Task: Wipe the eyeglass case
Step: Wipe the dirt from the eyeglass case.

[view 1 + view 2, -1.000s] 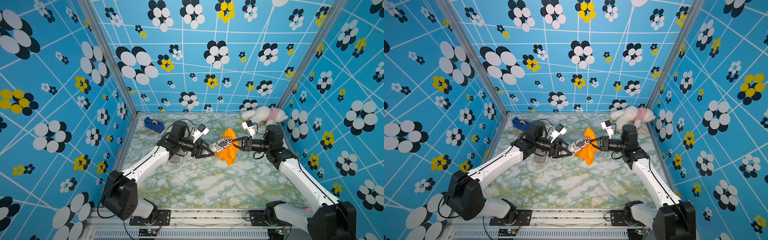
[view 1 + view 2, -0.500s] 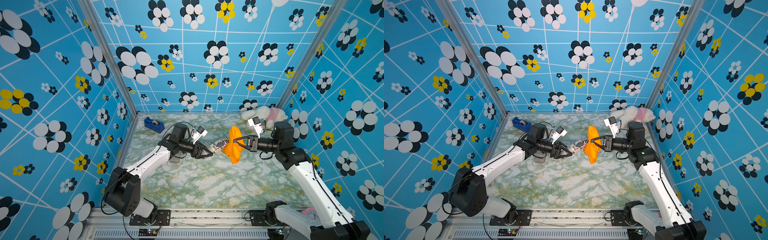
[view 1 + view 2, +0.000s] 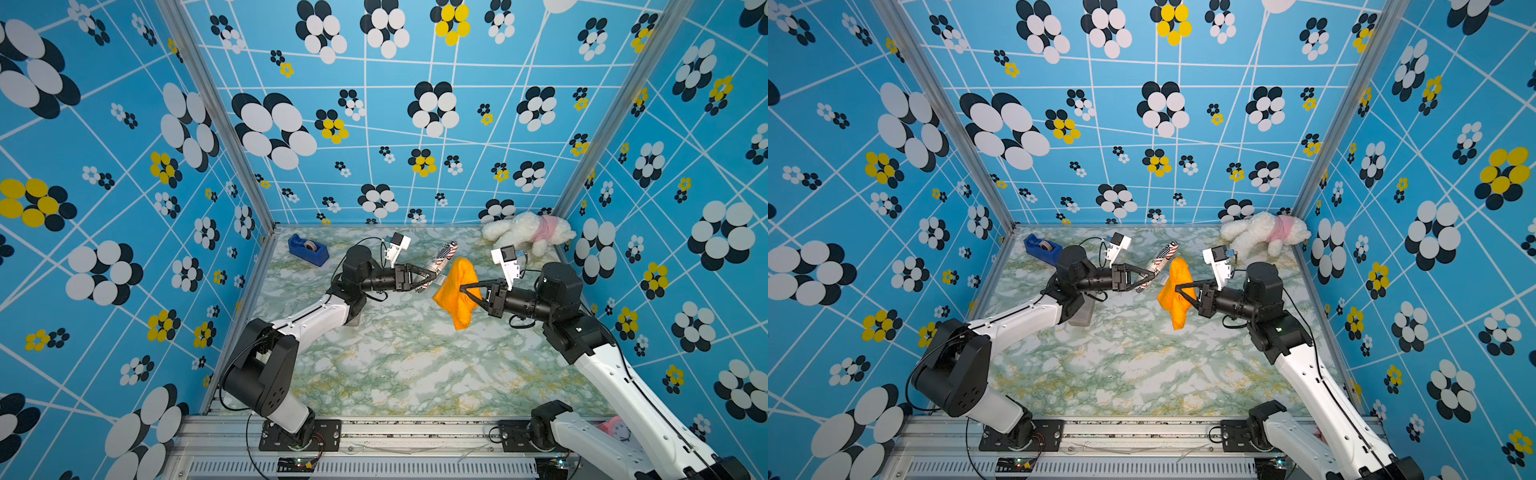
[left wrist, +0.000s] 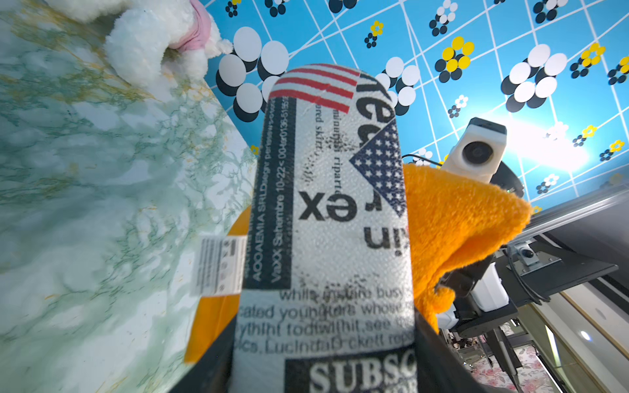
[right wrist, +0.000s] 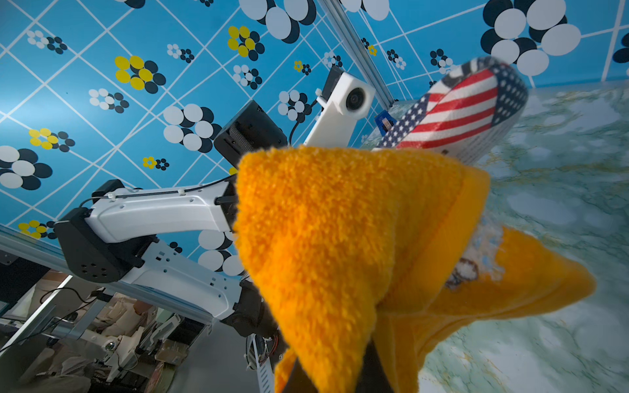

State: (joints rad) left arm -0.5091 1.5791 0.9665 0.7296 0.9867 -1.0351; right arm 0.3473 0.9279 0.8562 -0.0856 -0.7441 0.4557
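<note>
The eyeglass case (image 3: 444,254) (image 3: 1162,258) has newsprint and a US-flag pattern. My left gripper (image 3: 432,276) (image 3: 1152,279) is shut on its near end and holds it above the table, with its far end slanting toward the back wall. In the left wrist view the case (image 4: 333,221) fills the middle between the jaws of the left gripper (image 4: 325,364). My right gripper (image 3: 461,288) (image 3: 1177,286) is shut on an orange cloth (image 3: 457,311) (image 3: 1173,303), which hangs just right of the case. I cannot tell whether they touch. The right wrist view shows the cloth (image 5: 323,238) draped in front, hiding the right gripper's jaws, and the case (image 5: 459,112) beyond it.
A blue tape dispenser (image 3: 308,248) sits at the back left of the marble table (image 3: 395,365). A white plush dog (image 3: 525,232) lies in the back right corner. A clear box (image 3: 1079,313) sits under my left arm. Patterned walls close in three sides.
The right arm still holds the cloth, which covered the case before and now hangs beside it. The case's far end has swung toward the back wall.
</note>
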